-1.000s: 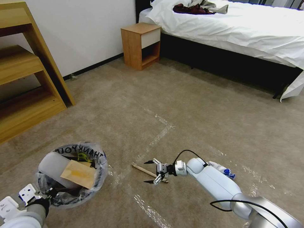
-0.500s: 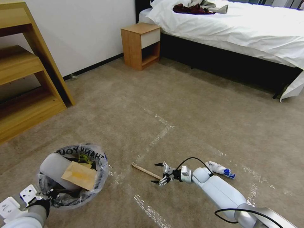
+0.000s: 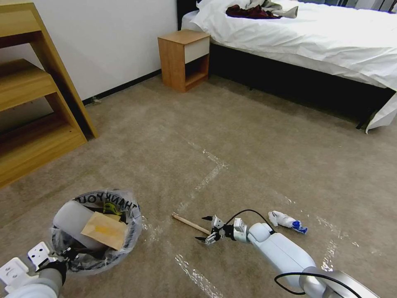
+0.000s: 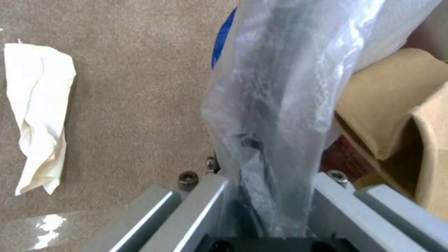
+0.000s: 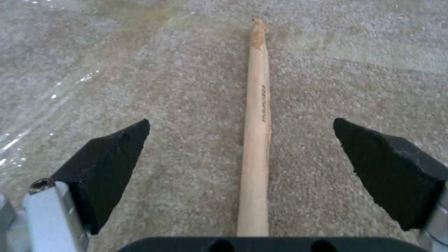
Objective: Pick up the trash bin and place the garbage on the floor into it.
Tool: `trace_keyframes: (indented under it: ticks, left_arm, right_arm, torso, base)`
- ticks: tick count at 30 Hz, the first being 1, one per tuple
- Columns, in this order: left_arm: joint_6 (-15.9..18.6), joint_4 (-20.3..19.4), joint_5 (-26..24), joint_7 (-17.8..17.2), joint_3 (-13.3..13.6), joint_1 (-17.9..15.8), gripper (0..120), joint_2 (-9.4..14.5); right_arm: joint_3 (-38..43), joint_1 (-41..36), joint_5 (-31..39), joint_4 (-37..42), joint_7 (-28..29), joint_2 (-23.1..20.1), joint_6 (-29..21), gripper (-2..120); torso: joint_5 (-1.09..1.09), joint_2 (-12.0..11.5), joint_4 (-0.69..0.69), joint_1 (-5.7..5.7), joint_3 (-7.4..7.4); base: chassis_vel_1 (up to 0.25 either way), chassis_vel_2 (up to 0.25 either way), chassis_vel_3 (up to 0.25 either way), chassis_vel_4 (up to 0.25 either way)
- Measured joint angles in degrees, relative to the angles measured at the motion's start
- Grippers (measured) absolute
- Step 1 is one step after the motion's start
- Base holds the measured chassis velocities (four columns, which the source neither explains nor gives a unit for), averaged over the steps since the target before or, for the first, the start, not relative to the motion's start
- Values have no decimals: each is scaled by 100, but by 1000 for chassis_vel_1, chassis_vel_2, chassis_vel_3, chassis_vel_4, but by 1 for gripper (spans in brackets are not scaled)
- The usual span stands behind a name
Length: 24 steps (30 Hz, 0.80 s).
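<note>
Right gripper (image 3: 205, 229) low over wooden stick (image 3: 191, 224) on floor (image 3: 231, 136).
Fingers (image 5: 110, 159) spread wide, straddling stick, not touching; left gripper (image 3: 62, 253) clamped on trash bin (image 3: 97, 225) rim.

beige short-pile carpet (image 3: 256, 136) ran across the room, with shiny clear tape lines (image 3: 206, 176) just beyond the right pincer (image 3: 205, 228). far beyond it a wooden nightstand (image 3: 184, 59) stood against a white wall (image 3: 103, 37). a bed with rumpled white sheets (image 3: 314, 33) lay beside that. wooden shelving (image 3: 33, 95) stood well off to the pincer's left.
</note>
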Motion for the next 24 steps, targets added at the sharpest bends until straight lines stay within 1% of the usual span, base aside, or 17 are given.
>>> trace_keyframes:
  ticks: [11,14,24]
  left_arm:
    - [-6,114,1,0,36,-93,0,49]
    - [-6,146,-11,0,36,-123,0,86]
    - [-10,158,-15,4,45,-118,0,97]
  right_arm:
    - [62,11,7,-147,13,47,-66,100]
    - [69,6,100,-207,4,85,-124,100]
    - [6,12,142,-230,-50,130,-180,100]
  torso:
    - [0,0,0,0,0]
    - [0,0,0,0,0]
    - [0,0,0,0,0]
  base:
    - [0,0,0,0]
    - [0,0,0,0]
    - [0,0,0,0]
